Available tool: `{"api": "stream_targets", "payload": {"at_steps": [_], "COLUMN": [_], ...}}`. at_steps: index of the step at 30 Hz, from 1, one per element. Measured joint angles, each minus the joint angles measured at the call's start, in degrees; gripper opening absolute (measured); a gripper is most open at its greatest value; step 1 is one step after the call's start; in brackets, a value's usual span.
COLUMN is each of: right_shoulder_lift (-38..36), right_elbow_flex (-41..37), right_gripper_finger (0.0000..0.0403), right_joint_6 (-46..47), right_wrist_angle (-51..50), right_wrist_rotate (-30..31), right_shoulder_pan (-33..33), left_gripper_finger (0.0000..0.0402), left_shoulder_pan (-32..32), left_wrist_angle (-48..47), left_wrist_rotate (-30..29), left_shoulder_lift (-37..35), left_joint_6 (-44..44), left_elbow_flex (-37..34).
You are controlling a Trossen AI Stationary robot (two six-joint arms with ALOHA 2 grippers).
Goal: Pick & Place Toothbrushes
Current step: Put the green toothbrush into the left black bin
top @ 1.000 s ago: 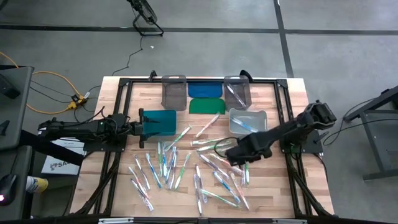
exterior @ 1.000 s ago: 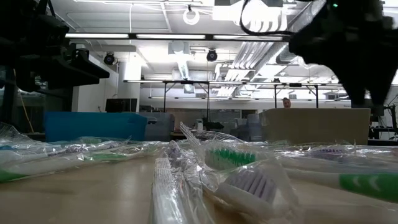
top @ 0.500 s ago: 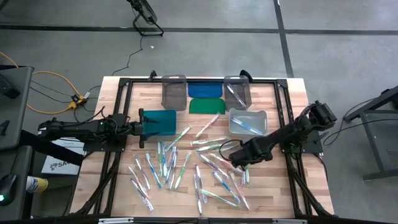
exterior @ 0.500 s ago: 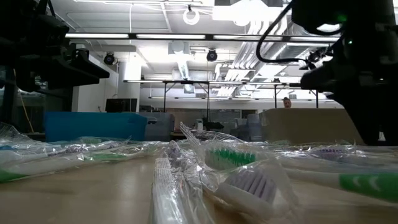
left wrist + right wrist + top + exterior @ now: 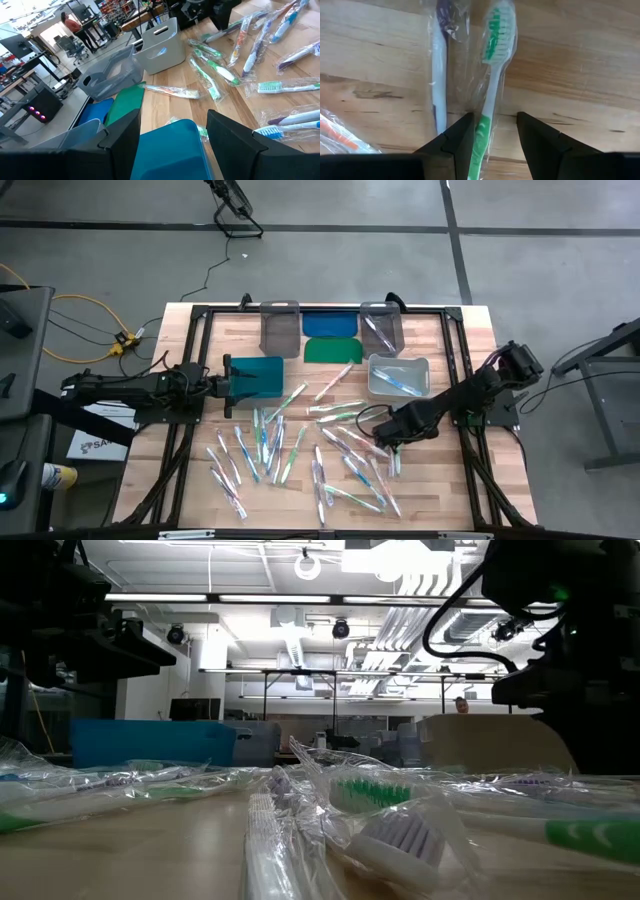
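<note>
Right gripper (image 5: 492,135) sits low over the loose pile on the table's right half, its two fingers standing apart and straddling the handle of a green-bristled toothbrush (image 5: 490,95) that lies in a clear wrapper on the bare wood. I read this as the approach-to-grasp step: the fingers are parted on either side of the handle and nothing is clamped yet. A second wrapped brush, white with purple bristles (image 5: 438,75), lies just beside the green one, nearly parallel, outside the near finger.

From the high view the right arm reaches in from the table's right edge, with its gripper (image 5: 385,430) among the scattered toothbrushes (image 5: 270,445), which cover the front half of the table. One brush already lies in the clear bin (image 5: 398,375) just behind the gripper; I take that as the drop point, though I cannot be sure from overhead.

Left gripper (image 5: 172,137) waits at the left side, fingers part open above the teal bin (image 5: 170,150), so I log it as released.

Next move, in my judgement: close squarely on the green handle without catching the neighbouring wrapper, lift clear of the pile, then carry back to the clear bin. The slick wrapping could let the brush slide or twist in the pinch, and the purple brush's film may drag along if the films overlap.
</note>
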Motion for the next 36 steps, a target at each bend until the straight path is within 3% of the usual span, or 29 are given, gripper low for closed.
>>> {"api": "stream_targets", "payload": {"at_steps": [6, 14, 21, 30, 36], "right_shoulder_lift": [0.1, 0.1, -1.6, -17.0, -29.3], "right_elbow_flex": [-0.8, -0.9, -1.1, -1.1, 0.6], "right_gripper_finger": [0.0122, 0.0019, 0.0014, 0.0000, 0.0000], "right_joint_6": [-0.7, -5.3, -10.4, -21.8, -36.5], "right_wrist_angle": [-1.2, -1.7, -1.6, -1.9, -1.9], "right_wrist_rotate": [0.0, -0.6, -0.7, 7.4, 13.7], "right_shoulder_pan": [0.0, 0.0, 0.0, 0.0, -0.7], "left_gripper_finger": [0.0219, 0.0219, 0.0219, 0.0219, 0.0219], "left_shoulder_pan": [0.0, 0.0, 0.0, 0.0, 0.0], "left_wrist_angle": [0.0, 0.0, 0.0, 0.0, 0.0], "left_wrist_rotate": [0.0, 0.0, 0.0, 0.0, 0.0], "left_shoulder_lift": [0.0, 0.0, 0.0, 0.0, 0.0], "left_joint_6": [0.0, 0.0, 0.0, 0.0, 0.0], "left_elbow_flex": [0.0, 0.0, 0.0, 0.0, 0.0]}}
